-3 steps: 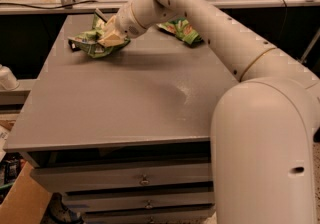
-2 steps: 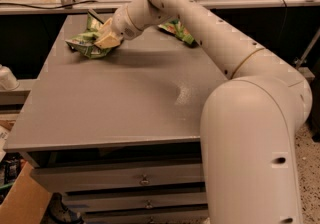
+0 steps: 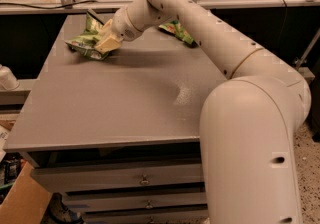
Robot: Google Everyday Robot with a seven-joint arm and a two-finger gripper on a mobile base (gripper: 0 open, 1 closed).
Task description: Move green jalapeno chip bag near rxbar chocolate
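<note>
**One camera, up high by the robot's shoulder, looking down across the bench**

Just the one view here, so there's no second angle to compare. The camera sits above and a bit behind the robot's shoulder (image 3: 250, 143), which fills the lower right corner really close to the lens. It faces forward and tilts down, so you get the whole bench (image 3: 100, 113) top, from the near edge with its drawers (image 3: 145, 180) out to the far edge. The arm (image 3: 200, 33) stretches away from the camera, so the hand (image 3: 106, 43) ends up far out at the back left of the bench, on the green jalapeno chip bag (image 3: 82, 45).
</note>
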